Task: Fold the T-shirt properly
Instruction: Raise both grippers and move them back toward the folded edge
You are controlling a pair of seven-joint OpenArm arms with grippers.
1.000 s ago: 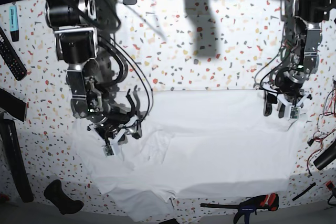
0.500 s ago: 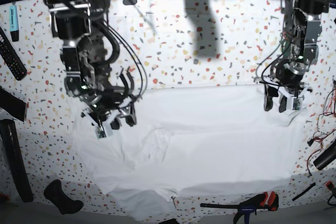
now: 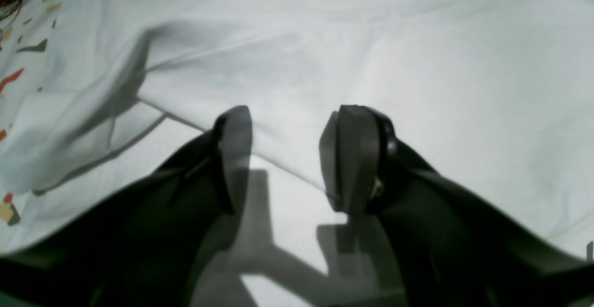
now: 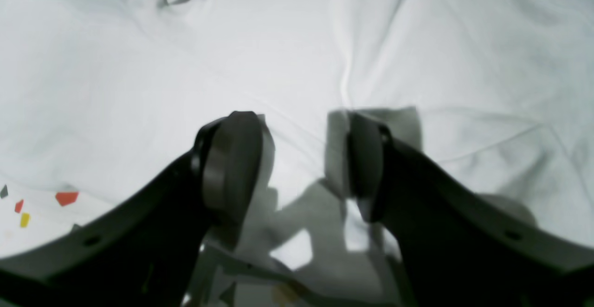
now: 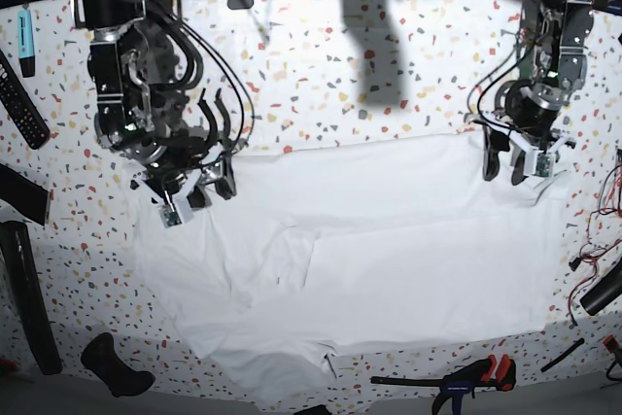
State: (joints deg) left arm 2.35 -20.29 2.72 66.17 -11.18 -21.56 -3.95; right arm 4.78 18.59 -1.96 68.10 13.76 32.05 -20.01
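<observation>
The white T-shirt (image 5: pixel 389 259) lies spread across the near half of the table, with folds and a rumpled patch toward its left side. My right gripper (image 5: pixel 202 196) hovers open over the shirt's far left corner. In the right wrist view its fingers (image 4: pixel 232 158) stand apart over creased cloth (image 4: pixel 417 42) with nothing between them. My left gripper (image 5: pixel 503 170) stands open at the shirt's far right corner. The left wrist view shows that gripper (image 3: pixel 290 158) empty above a hem line and a shadowed fold (image 3: pixel 139 65) of the shirt.
The speckled tabletop (image 5: pixel 389 65) stretches beyond the shirt. A remote (image 5: pixel 19 99) and a teal marker (image 5: pixel 25 41) lie at the left edge, with a black handle (image 5: pixel 115 364) at the front left. A clamp (image 5: pixel 466 376) lies along the front edge and cables (image 5: pixel 607 191) hang at the right.
Both grippers have moved toward the far side of the table, the right one from the rumpled patch to the far left corner. Both stayed open.
</observation>
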